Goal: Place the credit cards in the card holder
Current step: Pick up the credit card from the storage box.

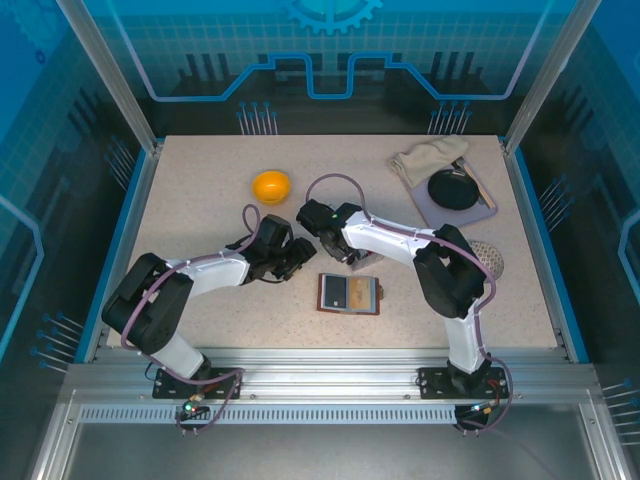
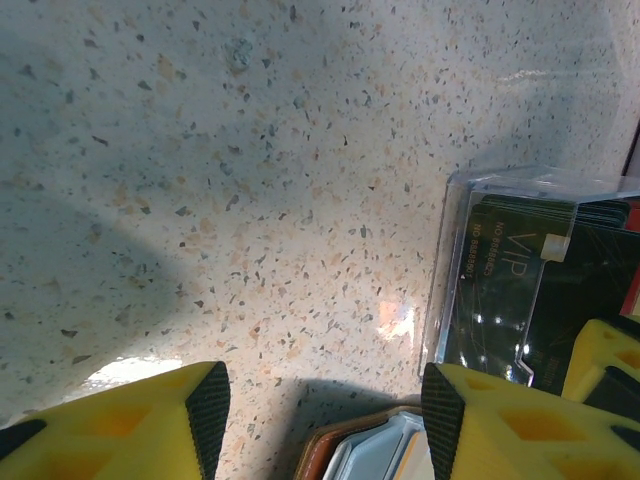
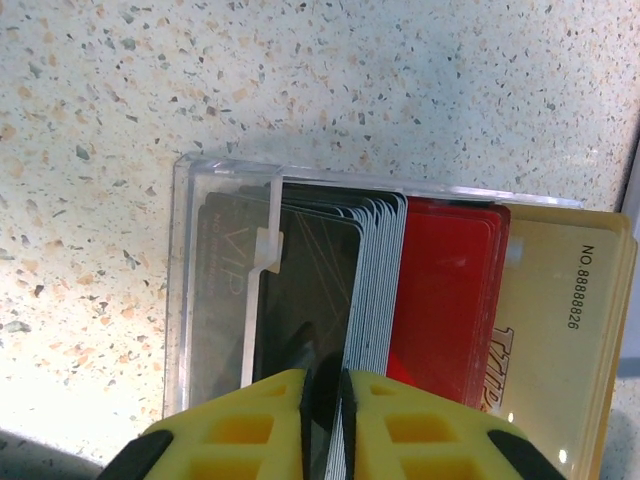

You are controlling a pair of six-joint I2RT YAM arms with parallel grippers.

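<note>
Pinch on cards in the clear box

Our right gripper (image 3: pixel 325 400) is almost closed, its fingers nipping the edges of the credit cards (image 3: pixel 380 270) fanned in the clear box (image 3: pixel 185 280) just ahead, we judge to pull some out. Our left gripper (image 2: pixel 320 400) hangs half wide and empty, the card holder (image 2: pixel 370 455) just under its fingers, ready to receive. The speckled table (image 2: pixel 200 150) bears all, with blue panels (image 1: pixel 330 60) around.

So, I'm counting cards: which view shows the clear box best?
Right wrist: the clear box is close, cards fanned inside. Left wrist catches one end; from the top, the right arm covers most of it.
</note>
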